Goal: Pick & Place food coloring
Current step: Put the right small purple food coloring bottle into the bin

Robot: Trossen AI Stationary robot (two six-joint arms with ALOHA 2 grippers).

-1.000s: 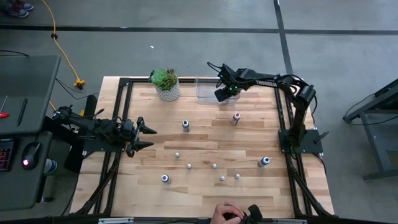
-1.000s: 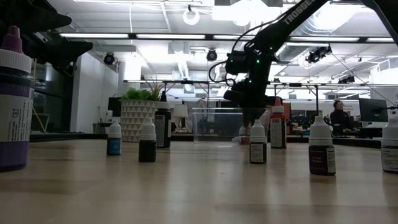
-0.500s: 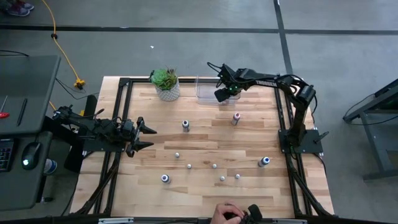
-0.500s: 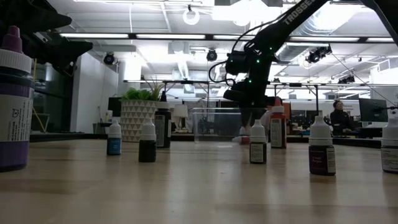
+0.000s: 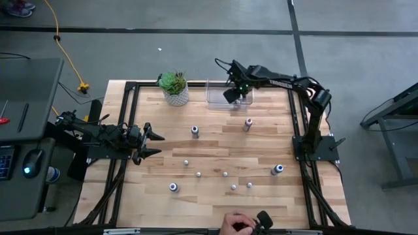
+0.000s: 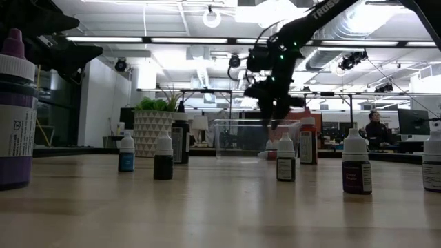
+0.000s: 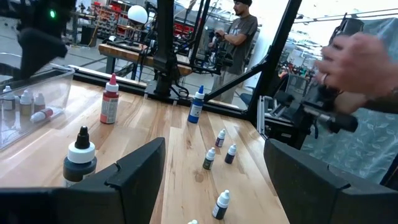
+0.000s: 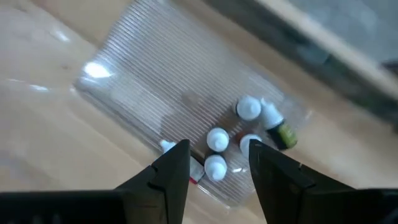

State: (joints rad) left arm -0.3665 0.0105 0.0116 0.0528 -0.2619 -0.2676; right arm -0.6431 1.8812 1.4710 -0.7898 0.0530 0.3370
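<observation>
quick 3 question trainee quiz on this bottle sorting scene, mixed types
1. True or false: the right gripper is over the bin.
2. Which gripper waits at the table's left edge? A) left B) right
3. Fill in: the right gripper's fingers are ____ and hold nothing.

Key:
1. True.
2. A, the left gripper, fingers open.
3. Open; several bottles lie in the bin below.

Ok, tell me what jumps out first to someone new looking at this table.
The right gripper hangs open above the clear plastic bin at the table's far edge, where several small bottles already lie. Other food coloring bottles stand scattered across the wooden table. The left gripper waits open at the left edge.
</observation>
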